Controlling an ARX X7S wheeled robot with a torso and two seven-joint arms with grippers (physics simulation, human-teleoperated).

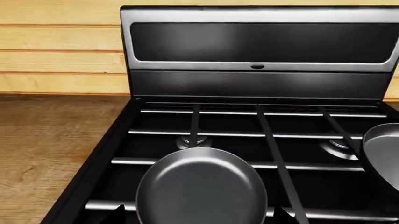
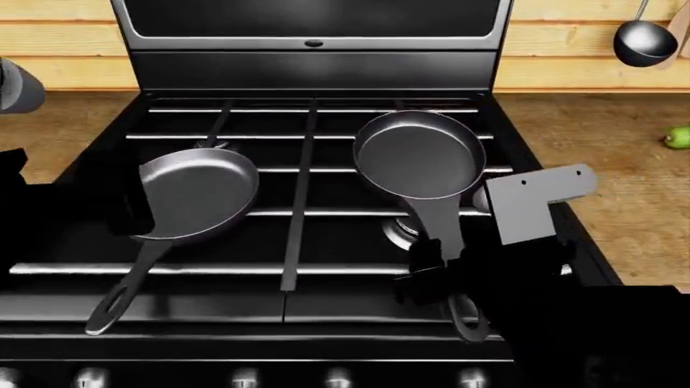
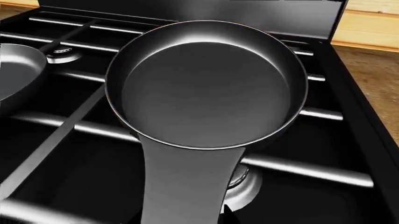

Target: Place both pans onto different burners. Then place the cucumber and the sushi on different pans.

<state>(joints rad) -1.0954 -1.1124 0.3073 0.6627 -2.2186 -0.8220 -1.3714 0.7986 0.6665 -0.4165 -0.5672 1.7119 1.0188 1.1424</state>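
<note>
Pan [image 3: 206, 88] handle betw. right jaws — left pan [image 2: 199, 192] handle free

A wall [image 2: 582, 48] of pale horizontal wooden planks runs behind everything. Against it stands a black stove [image 2: 313, 319] with a raised back panel [image 1: 259, 44] of dark glass framed in grey metal, catching soft streaks of light. A brown wooden counter [image 1: 50, 154] with visible grain lies level on both sides of the stove. A steel ladle [image 2: 644, 39] hangs against the wall above the counter at the right. A row of silver knobs [image 2: 245, 377] lines the stove's front edge. Light is even and bright, with gentle highlights on the metal bars.
</note>
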